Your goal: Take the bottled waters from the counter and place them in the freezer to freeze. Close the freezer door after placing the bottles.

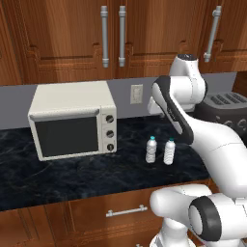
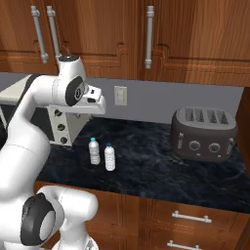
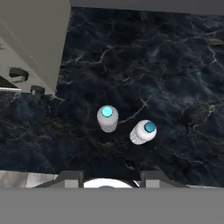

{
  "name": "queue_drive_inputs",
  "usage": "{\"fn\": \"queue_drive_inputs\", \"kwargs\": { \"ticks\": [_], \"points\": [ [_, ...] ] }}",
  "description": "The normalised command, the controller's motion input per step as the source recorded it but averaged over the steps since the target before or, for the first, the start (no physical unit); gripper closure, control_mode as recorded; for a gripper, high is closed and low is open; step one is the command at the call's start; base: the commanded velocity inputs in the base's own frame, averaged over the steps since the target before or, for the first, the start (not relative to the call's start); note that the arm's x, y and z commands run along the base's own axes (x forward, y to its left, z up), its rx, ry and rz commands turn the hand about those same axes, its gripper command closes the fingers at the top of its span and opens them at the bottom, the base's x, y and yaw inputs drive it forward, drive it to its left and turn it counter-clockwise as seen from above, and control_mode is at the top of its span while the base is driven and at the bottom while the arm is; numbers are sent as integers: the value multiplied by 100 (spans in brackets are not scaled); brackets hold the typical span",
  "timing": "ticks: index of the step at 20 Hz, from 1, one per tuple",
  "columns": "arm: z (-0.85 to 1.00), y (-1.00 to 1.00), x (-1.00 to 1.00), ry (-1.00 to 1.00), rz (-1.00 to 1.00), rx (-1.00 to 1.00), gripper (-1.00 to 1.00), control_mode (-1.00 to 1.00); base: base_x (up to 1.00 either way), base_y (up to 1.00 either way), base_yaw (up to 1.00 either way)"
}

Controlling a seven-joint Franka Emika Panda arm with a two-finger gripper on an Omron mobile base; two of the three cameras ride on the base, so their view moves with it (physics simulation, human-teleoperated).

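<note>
Two bottled waters stand upright side by side on the black marble counter (image 1: 72, 178), clear and ribbed with teal caps. In the left base view they are the left bottle (image 1: 151, 149) and the right bottle (image 1: 169, 151). From the hand view I look straight down on their caps, one bottle (image 3: 107, 118) and the other bottle (image 3: 143, 132). My gripper (image 3: 111, 178) hangs well above them, pointing down. Its tips stand apart and open with nothing between them. My white hand (image 2: 93, 101) sits high over the bottles (image 2: 101, 155). The freezer and its door are out of view.
A cream toaster oven (image 1: 72, 126) stands on the counter left of the bottles, its corner (image 3: 30, 39) near them. A black four-slot toaster (image 2: 205, 133) sits to the right. Wooden wall cabinets hang above, drawers (image 2: 190, 217) lie below the counter edge.
</note>
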Motion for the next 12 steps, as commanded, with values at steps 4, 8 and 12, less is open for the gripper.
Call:
{"fn": "queue_drive_inputs", "kwargs": {
  "ticks": [4, 8, 12],
  "points": [
    [0, -43, -37, -10, 0, 10, -100, -100, 0, 0, 0],
    [0, -90, -43, -15, 0, 33, -100, -100, 0, 0, 0],
    [0, -83, -1, -11, 1, 20, -100, -100, 0, 0, 0]
  ]
}}
